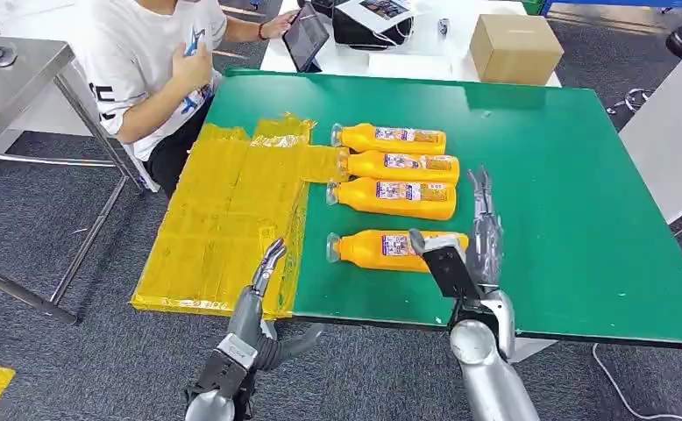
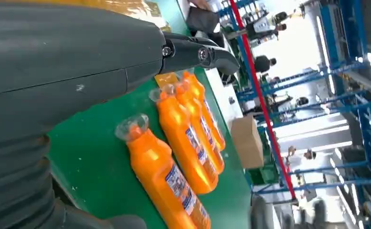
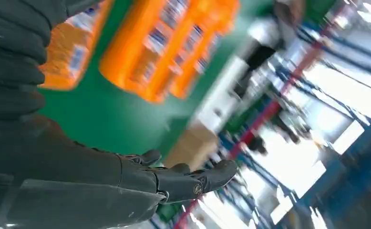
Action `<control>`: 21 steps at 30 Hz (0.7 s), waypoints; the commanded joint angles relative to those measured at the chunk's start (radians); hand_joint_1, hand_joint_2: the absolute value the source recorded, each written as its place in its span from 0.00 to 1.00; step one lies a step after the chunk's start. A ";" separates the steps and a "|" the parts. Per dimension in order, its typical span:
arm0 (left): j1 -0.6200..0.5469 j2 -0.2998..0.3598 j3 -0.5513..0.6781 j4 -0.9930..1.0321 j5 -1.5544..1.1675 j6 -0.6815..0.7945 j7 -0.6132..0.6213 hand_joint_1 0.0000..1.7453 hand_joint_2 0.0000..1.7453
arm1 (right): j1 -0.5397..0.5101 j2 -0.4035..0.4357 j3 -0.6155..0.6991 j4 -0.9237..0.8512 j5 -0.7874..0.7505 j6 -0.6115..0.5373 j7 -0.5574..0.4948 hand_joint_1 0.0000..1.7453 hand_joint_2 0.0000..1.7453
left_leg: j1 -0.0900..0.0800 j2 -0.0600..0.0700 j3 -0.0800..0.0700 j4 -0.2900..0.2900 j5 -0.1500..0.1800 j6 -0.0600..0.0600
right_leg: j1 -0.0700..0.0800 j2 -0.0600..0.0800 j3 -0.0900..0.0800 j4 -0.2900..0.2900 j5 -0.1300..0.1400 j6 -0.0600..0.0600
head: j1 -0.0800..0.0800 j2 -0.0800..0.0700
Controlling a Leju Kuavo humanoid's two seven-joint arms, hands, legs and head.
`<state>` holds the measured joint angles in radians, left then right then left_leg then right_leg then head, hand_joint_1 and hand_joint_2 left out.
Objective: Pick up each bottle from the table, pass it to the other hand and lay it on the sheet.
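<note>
None of the bottles lies fully on the yellow sheet [image 1: 219, 219] yet, so the whole job looks undone. Four orange bottles lie on the green table [image 1: 565, 219]. The nearest bottle [image 1: 396, 249] is just beside the right hand [image 1: 482, 232], whose fingers are spread and hold nothing. The left hand [image 1: 263, 285], also spread and empty, hovers at the sheet's near edge. The right wrist view is blurred, and that hand's wrist hides the nearest bottle's base.

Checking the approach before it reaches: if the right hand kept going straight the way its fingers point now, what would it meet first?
Probably nothing: the right hand points away from the robot, just past the bottle bases. Only green table shows ahead, though depth is unclear.
</note>
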<state>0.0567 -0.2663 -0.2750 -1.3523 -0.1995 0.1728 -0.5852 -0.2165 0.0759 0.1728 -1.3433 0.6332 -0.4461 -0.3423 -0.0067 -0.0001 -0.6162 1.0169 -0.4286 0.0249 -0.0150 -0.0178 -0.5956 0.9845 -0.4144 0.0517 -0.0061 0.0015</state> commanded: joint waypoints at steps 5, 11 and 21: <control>-0.048 0.007 0.012 0.077 -0.009 -0.011 0.009 0.00 1.00 | -0.110 -0.068 0.026 0.243 0.059 0.078 0.073 0.00 1.00 | 0.001 0.000 0.006 -0.001 -0.002 -0.002 | 0.001 0.003 0.006 -0.002 -0.001 -0.002 | 0.000 0.000; -0.064 -0.005 0.038 0.105 -0.013 -0.040 0.018 0.00 1.00 | -0.268 -0.111 0.067 0.476 0.109 0.218 0.171 0.00 1.00 | 0.001 0.002 0.004 -0.001 -0.001 -0.002 | 0.001 0.004 0.004 -0.002 0.001 -0.002 | 0.000 0.000; -0.069 -0.010 0.046 0.156 -0.016 -0.066 0.001 0.00 1.00 | -0.440 -0.161 0.160 0.660 0.077 0.442 0.168 0.00 1.00 | 0.000 0.000 0.002 0.000 0.000 0.000 | 0.000 0.003 0.003 0.000 0.000 0.000 | 0.000 0.000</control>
<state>0.0262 -0.2724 -0.2548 -1.2947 -0.2159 0.1125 -0.5818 -0.4811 -0.0363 0.2239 -0.9139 0.7168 -0.1114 -0.1885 -0.0071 -0.0026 -0.6171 1.0174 -0.4271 0.0264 -0.0154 -0.0187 -0.5951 0.9848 -0.4135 0.0531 -0.0057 0.0015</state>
